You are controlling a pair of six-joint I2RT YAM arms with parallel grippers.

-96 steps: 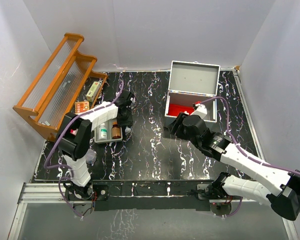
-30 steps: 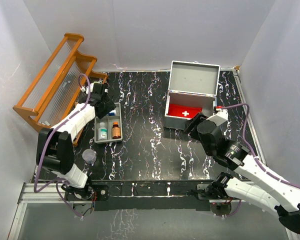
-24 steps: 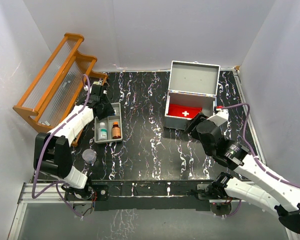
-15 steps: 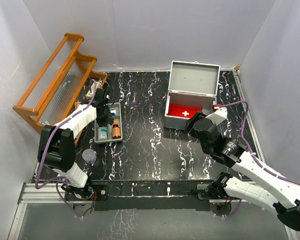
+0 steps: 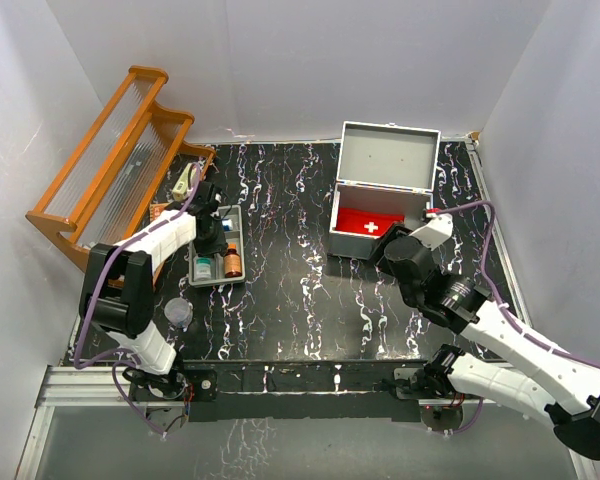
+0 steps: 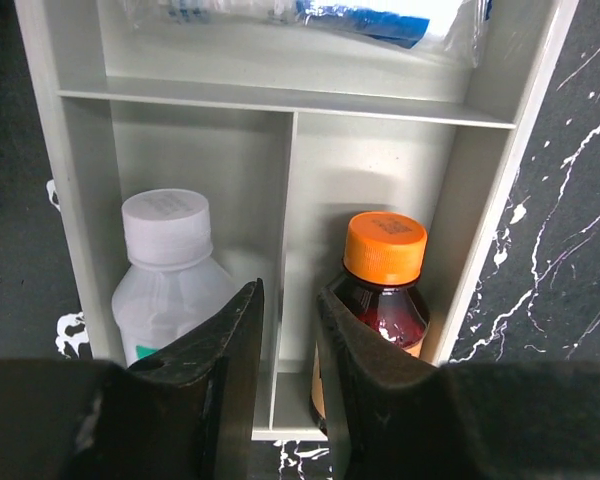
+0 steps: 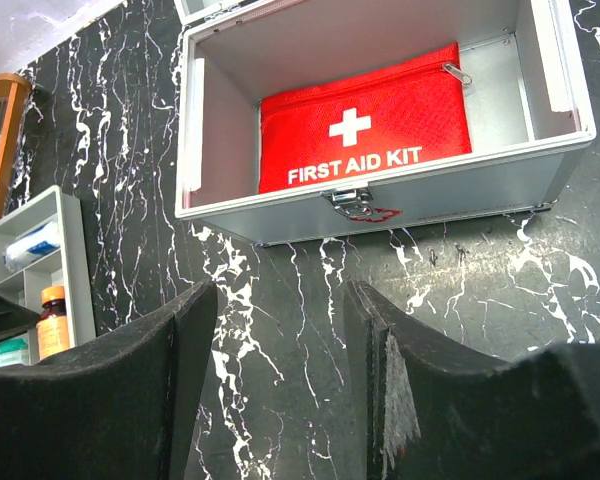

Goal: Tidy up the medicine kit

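Observation:
The medicine kit [image 5: 336, 228] stands open at the back right, its lid [image 5: 390, 155] upright. A red first-aid pouch [image 7: 365, 130] lies inside it. My right gripper [image 7: 280, 295] hovers open over the table just in front of the kit's front wall [image 7: 400, 200], holding nothing. My left gripper [image 6: 290, 290] hangs over the small grey tray [image 6: 480, 190]. Its jaws stand narrowly apart above the tray's divider, and I see nothing gripped. A white-capped bottle [image 6: 165, 250] and an orange-capped amber bottle [image 6: 383, 260] stand in the tray's two near compartments. A blue-and-white packet [image 6: 310, 12] lies in the far one.
A wooden shelf rack [image 5: 110, 170] leans at the back left, with a small box [image 5: 185, 180] and an orange card [image 5: 162, 212] at its foot. A clear small cup [image 5: 178, 312] sits on the table near the left arm's base.
My left gripper has swung from the shelf's foot to above the grey tray. The right gripper has edged a little closer to the kit.

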